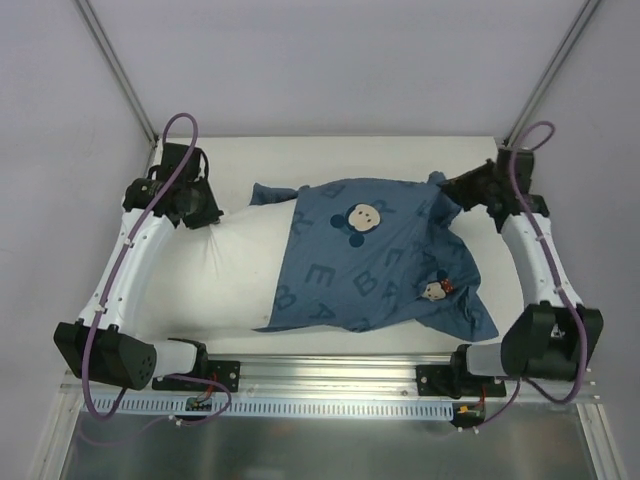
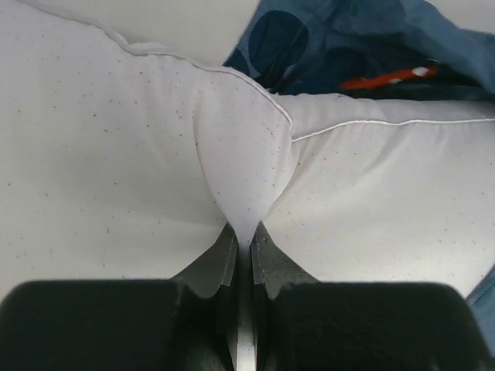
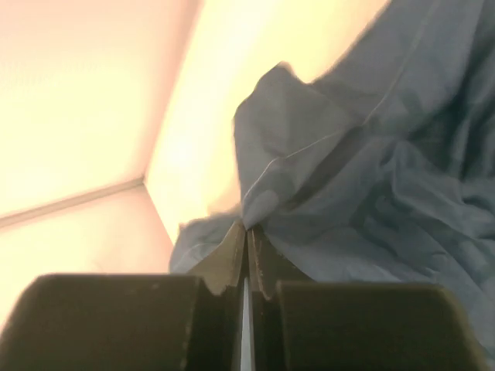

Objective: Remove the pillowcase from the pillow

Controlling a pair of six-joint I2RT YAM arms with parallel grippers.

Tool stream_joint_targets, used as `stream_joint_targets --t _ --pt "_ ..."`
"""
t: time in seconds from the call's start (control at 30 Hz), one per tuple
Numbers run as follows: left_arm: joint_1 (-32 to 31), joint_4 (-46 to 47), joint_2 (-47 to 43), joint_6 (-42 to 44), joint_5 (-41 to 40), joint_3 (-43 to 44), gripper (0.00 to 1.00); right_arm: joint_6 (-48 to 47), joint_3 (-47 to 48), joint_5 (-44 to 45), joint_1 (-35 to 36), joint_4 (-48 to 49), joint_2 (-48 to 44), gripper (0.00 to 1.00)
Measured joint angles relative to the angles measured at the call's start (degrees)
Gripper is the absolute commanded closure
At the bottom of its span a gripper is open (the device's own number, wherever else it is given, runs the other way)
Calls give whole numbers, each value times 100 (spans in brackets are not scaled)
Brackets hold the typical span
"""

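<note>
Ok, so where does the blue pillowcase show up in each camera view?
Top external: the pillowcase covers the right part of the pillow, centre to right.
Left wrist: the pillowcase is in the top right corner, beyond the white pillow.
Right wrist: the pillowcase fills the right half.
Shared landmark: the right gripper pinching its far corner, seen in the top and right wrist views.

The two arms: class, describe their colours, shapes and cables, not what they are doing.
The left arm and right arm have white tubular links, bulky black joints and bases. A purple cable runs along each, looping above the wrist. The left gripper and right gripper have dark, wedge-shaped fingers.
</note>
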Motion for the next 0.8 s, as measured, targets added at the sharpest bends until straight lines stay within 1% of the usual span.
stream_joint_targets --t 0.17,0.23,0.3,0.43,0.6,0.7,0.8 --pt "236 -52 9 72 238 376 100 -424 507 -42 -1182 -826 -1261 99" --pt "365 -59 37 105 476 625 100 -581 793 -90 -1609 -1137 -1563 99" --pt "529 -55 74 133 706 938 100 -726 1106 -127 -1884 -1416 -1722 99" --pt "1051 -144 157 190 1102 1537 100 -975 1526 -210 -2229 -1805 -1947 99" --pt "1784 -304 352 299 1510 1932 100 -1080 1493 -313 -2774 -2188 -2028 99" --pt "2105 -422 702 365 1537 2083 100 -1137 1366 -101 -3051 -2225 -1899 99" --pt "2275 -439 1226 420 1495 2229 100 -1204 1255 219 -3165 -2090 -1556 99"
